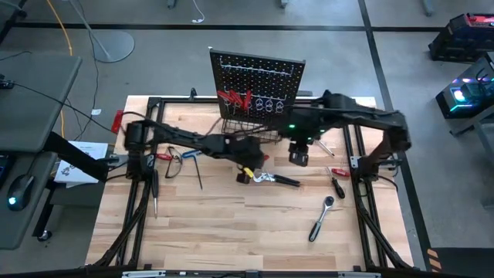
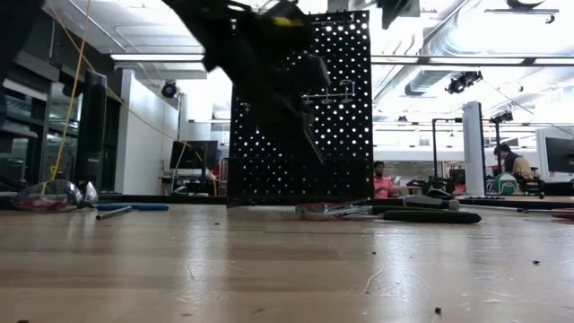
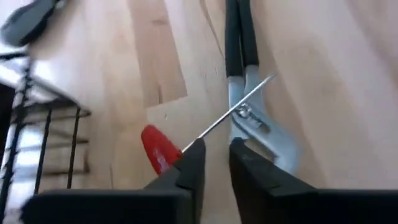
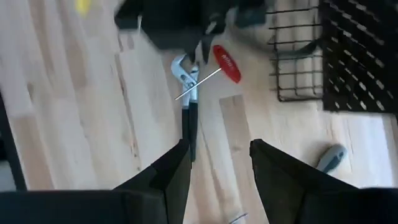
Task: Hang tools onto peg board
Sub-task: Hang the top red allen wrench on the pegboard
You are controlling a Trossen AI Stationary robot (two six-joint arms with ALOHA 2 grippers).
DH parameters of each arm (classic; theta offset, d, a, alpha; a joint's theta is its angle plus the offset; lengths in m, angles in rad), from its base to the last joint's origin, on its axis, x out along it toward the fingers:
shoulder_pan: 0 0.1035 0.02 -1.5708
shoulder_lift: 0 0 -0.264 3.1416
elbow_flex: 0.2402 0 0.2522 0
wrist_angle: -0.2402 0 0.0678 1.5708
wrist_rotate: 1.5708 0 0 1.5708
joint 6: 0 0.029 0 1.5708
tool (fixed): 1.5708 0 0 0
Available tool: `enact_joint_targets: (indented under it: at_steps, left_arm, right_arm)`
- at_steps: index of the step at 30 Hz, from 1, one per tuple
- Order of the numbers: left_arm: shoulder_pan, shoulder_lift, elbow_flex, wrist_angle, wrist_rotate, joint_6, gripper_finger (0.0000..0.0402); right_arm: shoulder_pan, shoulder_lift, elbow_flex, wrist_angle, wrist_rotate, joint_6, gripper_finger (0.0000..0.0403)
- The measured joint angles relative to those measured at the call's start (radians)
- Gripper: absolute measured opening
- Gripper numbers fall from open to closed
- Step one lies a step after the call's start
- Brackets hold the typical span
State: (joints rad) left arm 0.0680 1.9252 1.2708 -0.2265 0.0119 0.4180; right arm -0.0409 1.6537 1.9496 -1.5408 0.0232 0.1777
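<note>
high: my left gripper mid-frame, just below the peg board, pliers beside | left wrist: fingers pinch red screwdriver by its thin shaft; may pivot or slip | right wrist: right gripper open, idle

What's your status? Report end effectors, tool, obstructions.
Left end effector at red-handled screwdriver, over the pliers. Right end effector open, hovering near peg board. Screwdriver not yet hung.

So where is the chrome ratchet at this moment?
In the high view the ratchet lies on the wooden table, on the right side toward the near edge. It is apart from both arms, below the small red-handled screwdriver.
</note>
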Motion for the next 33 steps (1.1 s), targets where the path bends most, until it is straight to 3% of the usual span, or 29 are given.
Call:
enact_joint_targets:
  at_steps: [5, 9, 14, 20, 30, 33]
  left_arm:
    - [-0.005, 0.133, 0.144, -0.043, -0.091, 0.143, 0.0125]
    - [0.008, 0.204, 0.229, -0.136, -0.146, 0.241, 0.0143]
    - [0.031, 0.228, 0.275, -0.227, -0.11, 0.304, 0.013]
    - [0.031, 0.221, 0.275, -0.237, -0.102, 0.353, 0.0106]
    - [0.023, 0.188, 0.278, -0.261, -0.105, 0.319, 0.009]
    - [0.026, 0.188, 0.3, -0.313, -0.038, 0.304, 0.009]
  right_arm:
    - [0.049, -0.107, -0.017, 0.015, 0.073, 0.184, 0.0158]
    - [0.093, -0.165, -0.017, 0.029, 0.138, 0.291, 0.0158]
    - [0.135, -0.197, -0.017, 0.041, 0.207, 0.345, 0.0158]
    - [0.156, -0.195, -0.017, 0.038, 0.217, 0.34, 0.0158]
    - [0.156, -0.195, -0.017, 0.025, 0.231, 0.311, 0.0158]
    - [0.156, -0.196, -0.017, 0.023, 0.231, 0.295, 0.0158]
